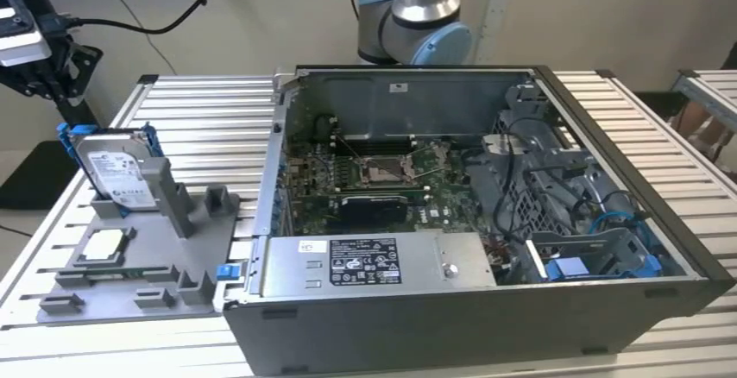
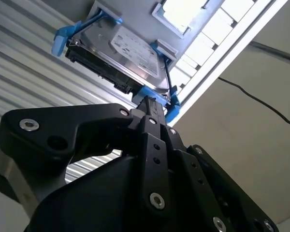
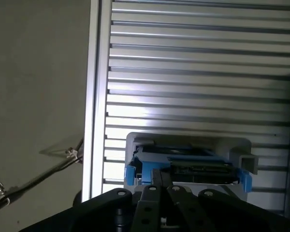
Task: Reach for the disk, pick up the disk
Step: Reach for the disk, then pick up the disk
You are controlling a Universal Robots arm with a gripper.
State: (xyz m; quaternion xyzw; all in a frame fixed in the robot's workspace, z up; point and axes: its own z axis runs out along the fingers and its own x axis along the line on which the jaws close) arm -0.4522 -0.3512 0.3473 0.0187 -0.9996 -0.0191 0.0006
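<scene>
Hand black, drawn together on nothing, apart from silver-grey rectangular disk in blue bracket, upright in grey plastic holder on slatted aluminium tabletop.

My gripper: matt black metal. The disk: dull silver metal casing, white paper label, smooth blue plastic bracket. At the exterior view's left, its grey holder looks like matt plastic; the table, ribbed bare aluminium.

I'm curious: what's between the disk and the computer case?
In the exterior view, the holder's grey upright posts stand between disk and computer case.
</scene>
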